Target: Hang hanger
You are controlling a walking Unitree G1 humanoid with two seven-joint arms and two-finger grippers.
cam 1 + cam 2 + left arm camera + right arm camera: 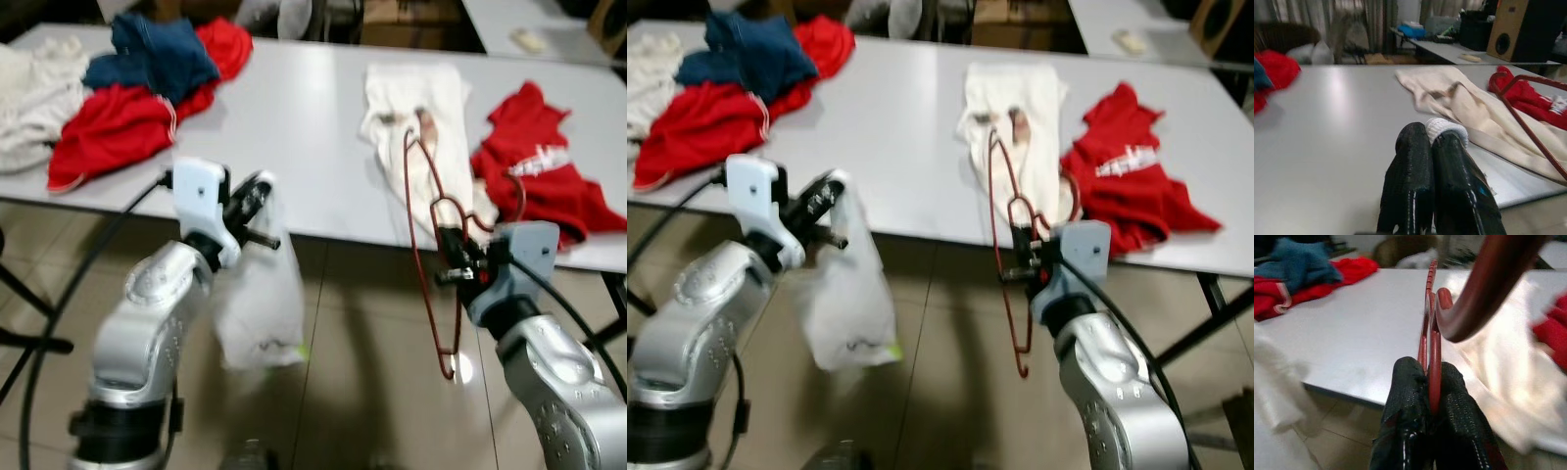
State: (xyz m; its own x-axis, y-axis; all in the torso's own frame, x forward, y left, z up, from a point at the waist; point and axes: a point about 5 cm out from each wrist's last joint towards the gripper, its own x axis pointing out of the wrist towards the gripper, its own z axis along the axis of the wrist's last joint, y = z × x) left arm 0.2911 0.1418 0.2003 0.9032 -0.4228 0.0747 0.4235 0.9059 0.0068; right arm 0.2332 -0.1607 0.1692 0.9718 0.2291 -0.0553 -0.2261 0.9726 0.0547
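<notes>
Now: red hanger (423, 245) held upright before the surface (294, 127).
Thin, stiff and light, it looks apt to swing; gripping near the hook suits it. Right tool (1431, 382) is clamped on its wire; left tool (1432, 147) is pinched on a white cloth (257, 294).

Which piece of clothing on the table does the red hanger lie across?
The cream garment in the middle. The hanger, held by the right gripper, crosses it; the red shirt beside it and the far pile lie apart.

A white table (294, 127) stands on a glossy tiled floor (362, 372).
</notes>
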